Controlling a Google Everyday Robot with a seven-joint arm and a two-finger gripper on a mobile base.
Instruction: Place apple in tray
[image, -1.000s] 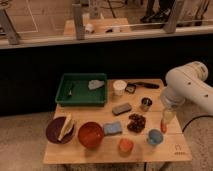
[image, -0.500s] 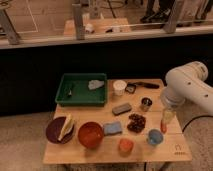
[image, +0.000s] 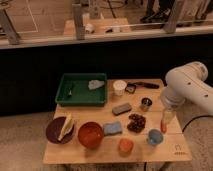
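The apple (image: 125, 145), small and orange-red, sits on the wooden table near its front edge, between a red-orange bowl (image: 90, 134) and a blue cup (image: 154, 136). The dark-green tray (image: 80, 94) stands at the table's back left, with a grey crumpled item (image: 95, 84) in its far right corner. My gripper (image: 166, 119) hangs from the white arm over the table's right edge, to the right of and behind the apple. It is open, with nothing seen in it.
A maroon plate (image: 51, 132) with a yellow item lies at the front left. In the middle are a blue sponge (image: 113, 128), a grey bar (image: 121, 108), a bunch of dark grapes, a metal cup (image: 145, 103) and a white cup (image: 119, 87). A railing runs behind.
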